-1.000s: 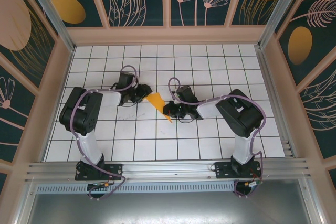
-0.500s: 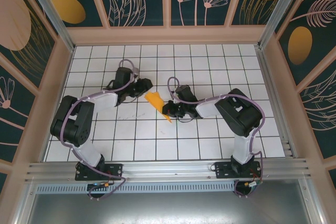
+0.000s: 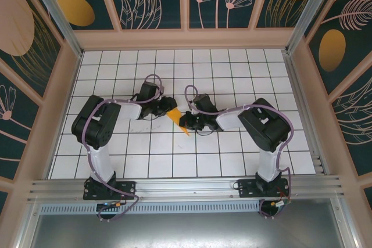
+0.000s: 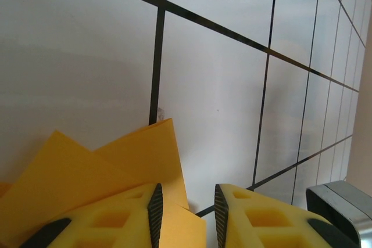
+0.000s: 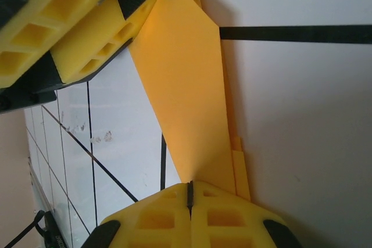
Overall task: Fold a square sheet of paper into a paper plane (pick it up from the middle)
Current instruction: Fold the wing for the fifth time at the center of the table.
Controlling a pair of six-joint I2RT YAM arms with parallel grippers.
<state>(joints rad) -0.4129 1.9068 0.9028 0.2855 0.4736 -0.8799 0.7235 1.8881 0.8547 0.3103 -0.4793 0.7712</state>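
- While the right gripper is pinched tight on the narrow end of the orange-yellow folded sheet of thin paper, the left gripper sits at the wide end. Its yellow fingers are only a small gap apart, with the sheet's edge poking into that gap.
- Count: one sheet, two grippers, all bunched mid-way on the white grid-tiled table.
- Sheet's long axis runs diagonal, wide end far-left, narrow tip pointing near-right.

paper sheet | orange-yellow, folded to narrow pointed wedge | layered flaps | ctr of table
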